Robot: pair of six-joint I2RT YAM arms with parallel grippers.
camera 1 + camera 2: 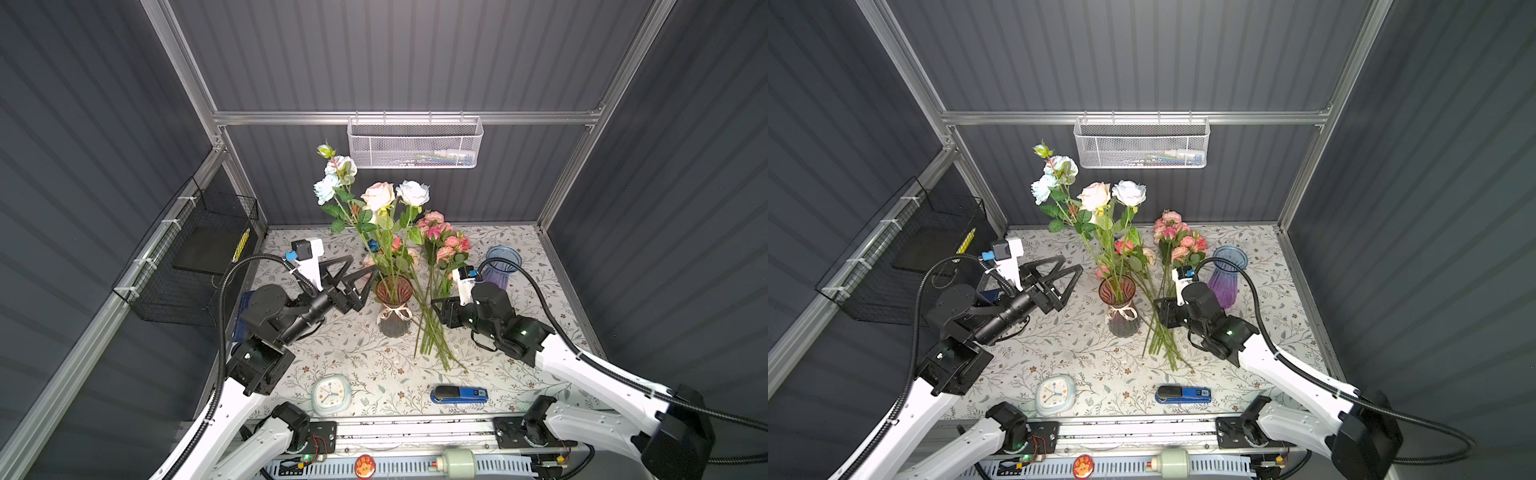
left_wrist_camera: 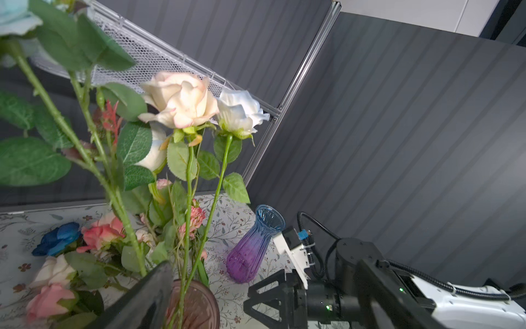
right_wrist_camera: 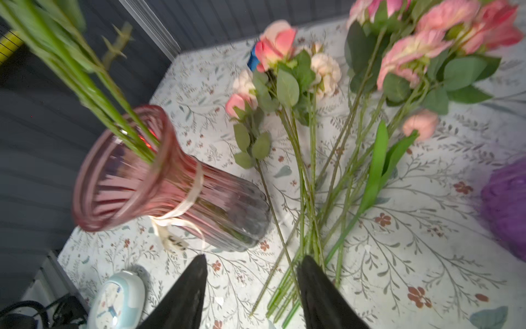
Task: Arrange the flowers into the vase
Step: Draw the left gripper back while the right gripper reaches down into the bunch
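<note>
Vase: the ribbed pink-to-smoky glass vase (image 1: 394, 318) with a cream ribbon stands upright mid-table on the floral cloth (image 1: 353, 357)
Flowers, placed: of the flowers (image 1: 386, 232), a peach rose (image 1: 378, 195), a white rose (image 1: 412, 192) and pale blue roses (image 1: 332, 183) stand in the vase on long stems, leaning toward the back wall
Flowers, waiting: the loose bunch (image 1: 432, 328) lies on the cloth just beside the vase, cut ends toward the front and pink blooms (image 1: 442, 243) toward the back
Left arm: the left gripper (image 1: 364, 263) has its fingers spread wide and holds nothing; it is level with the vase mouth, just beside the standing stems
Right arm: the right gripper (image 3: 253, 257) has its fingers apart over the cut ends of the loose bunch, with nothing clamped; one finger is at the stems, contact unclear
In the way: a purple vase (image 1: 500, 266) stands just behind the right wrist, near the pink blooms; leaves of the standing stems overlap the loose bunch in both top views
Around: a clock (image 1: 331, 394) and a blue stapler (image 1: 459, 395) sit near the front edge, well apart from the vase; a white mesh basket (image 1: 415, 143) hangs on the back rail and a black wire basket (image 1: 195, 257) on the side wall
Both wrist views: a dark blue bloom (image 2: 57, 237) lies on the cloth among pink and cream ones, nearly hidden by leaves from above
Right wrist view only: the gap between the right fingers, which the wrist covers from above; this view is blurred
Top views only: both arms together, and the stapler
</note>
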